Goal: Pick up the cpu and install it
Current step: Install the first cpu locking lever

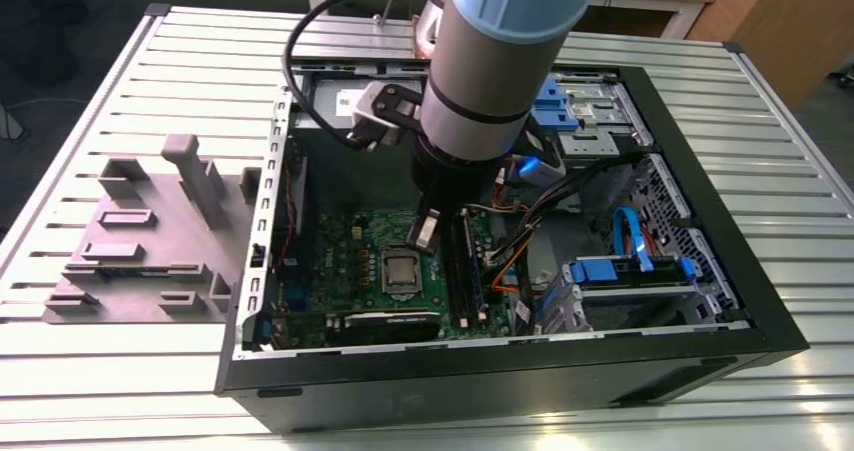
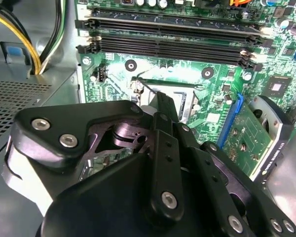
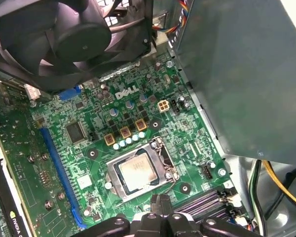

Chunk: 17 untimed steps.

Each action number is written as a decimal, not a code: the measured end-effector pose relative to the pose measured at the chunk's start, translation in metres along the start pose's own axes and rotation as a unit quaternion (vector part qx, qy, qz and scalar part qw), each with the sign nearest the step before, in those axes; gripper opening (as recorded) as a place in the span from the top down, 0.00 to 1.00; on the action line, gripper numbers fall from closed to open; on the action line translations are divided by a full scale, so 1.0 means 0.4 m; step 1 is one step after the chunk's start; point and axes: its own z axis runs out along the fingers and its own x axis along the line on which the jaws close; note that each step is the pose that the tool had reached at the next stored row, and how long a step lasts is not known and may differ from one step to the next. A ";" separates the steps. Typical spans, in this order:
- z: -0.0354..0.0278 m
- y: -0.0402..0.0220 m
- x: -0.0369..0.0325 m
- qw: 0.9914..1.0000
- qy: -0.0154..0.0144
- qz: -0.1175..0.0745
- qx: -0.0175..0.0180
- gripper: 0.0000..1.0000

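Black linkage bars of my tool (image 2: 160,118) crowd the second wrist view, their tips drawn together above the motherboard (image 2: 212,84); in the first wrist view the tips (image 3: 160,201) also sit pressed together, pinching nothing I can see. I see the cpu (image 3: 137,171) lying flat in its socket frame (image 3: 119,185) on the green board, silvery top up, just beyond the fingertips and apart from them. From the exterior view my arm (image 1: 494,71) hangs near-vertical into the open computer case (image 1: 721,311), wrist low over the socket. On the exterior view's left, the grey plastic tray (image 1: 134,251) rests on the slatted desk (image 1: 80,371).
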 end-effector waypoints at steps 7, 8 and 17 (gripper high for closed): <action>0.015 0.000 0.001 1.000 0.013 0.002 0.005 0.90; 0.017 0.000 0.001 1.000 0.015 0.003 0.006 0.90; 0.022 0.005 0.003 1.000 0.018 0.003 0.009 0.90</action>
